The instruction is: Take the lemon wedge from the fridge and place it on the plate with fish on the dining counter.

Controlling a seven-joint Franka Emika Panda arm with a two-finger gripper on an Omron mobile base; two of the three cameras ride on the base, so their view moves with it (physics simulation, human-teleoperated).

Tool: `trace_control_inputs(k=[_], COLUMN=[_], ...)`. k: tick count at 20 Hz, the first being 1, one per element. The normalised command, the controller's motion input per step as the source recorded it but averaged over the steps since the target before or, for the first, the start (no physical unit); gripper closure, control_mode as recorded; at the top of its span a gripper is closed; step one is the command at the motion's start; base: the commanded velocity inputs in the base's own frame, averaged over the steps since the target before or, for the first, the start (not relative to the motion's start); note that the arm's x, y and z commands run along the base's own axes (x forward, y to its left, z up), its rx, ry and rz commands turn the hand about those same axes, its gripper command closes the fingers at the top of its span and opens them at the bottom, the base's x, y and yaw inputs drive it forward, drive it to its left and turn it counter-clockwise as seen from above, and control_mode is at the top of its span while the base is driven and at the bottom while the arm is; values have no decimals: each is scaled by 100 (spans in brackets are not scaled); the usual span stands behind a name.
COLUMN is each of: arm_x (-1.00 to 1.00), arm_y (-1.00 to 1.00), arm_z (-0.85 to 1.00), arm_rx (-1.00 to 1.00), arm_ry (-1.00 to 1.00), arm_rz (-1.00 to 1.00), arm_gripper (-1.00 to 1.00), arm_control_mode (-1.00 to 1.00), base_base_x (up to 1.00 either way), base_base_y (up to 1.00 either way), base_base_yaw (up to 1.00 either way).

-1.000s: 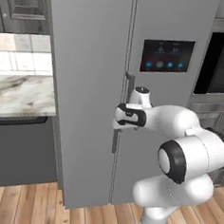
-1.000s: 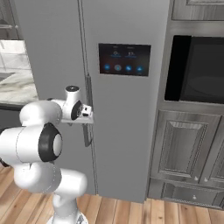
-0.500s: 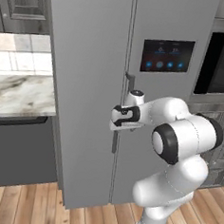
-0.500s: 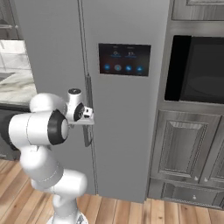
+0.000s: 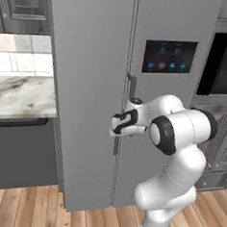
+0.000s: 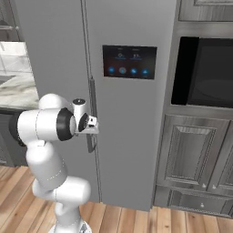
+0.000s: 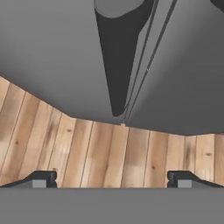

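Gripper (image 5: pixel 118 128) seemingly spread, at fridge (image 5: pixel 88 84) handles

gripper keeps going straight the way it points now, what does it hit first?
Probably the wood floor. The hand view looks down along the fridge front: the open gripper has floorboards dead ahead between its fingertips, and the bar handle hangs above that line. Depth is unclear, so nearness to the door is uncertain.
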Motion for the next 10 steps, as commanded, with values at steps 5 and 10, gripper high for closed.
trace_control_inputs(k=[5, 10], arm_x=[36, 39], arm_y=[0, 2], arm_z=[-12, -4], arm_rx=[0, 0], arm_ry=[-7, -4], arm_rz=[0, 0], arm_gripper=[-100, -100], arm_control_mode=[-100, -100], base_base_x=[0, 0], base_base_y=[0, 0], base_base_yaw=[0, 0])
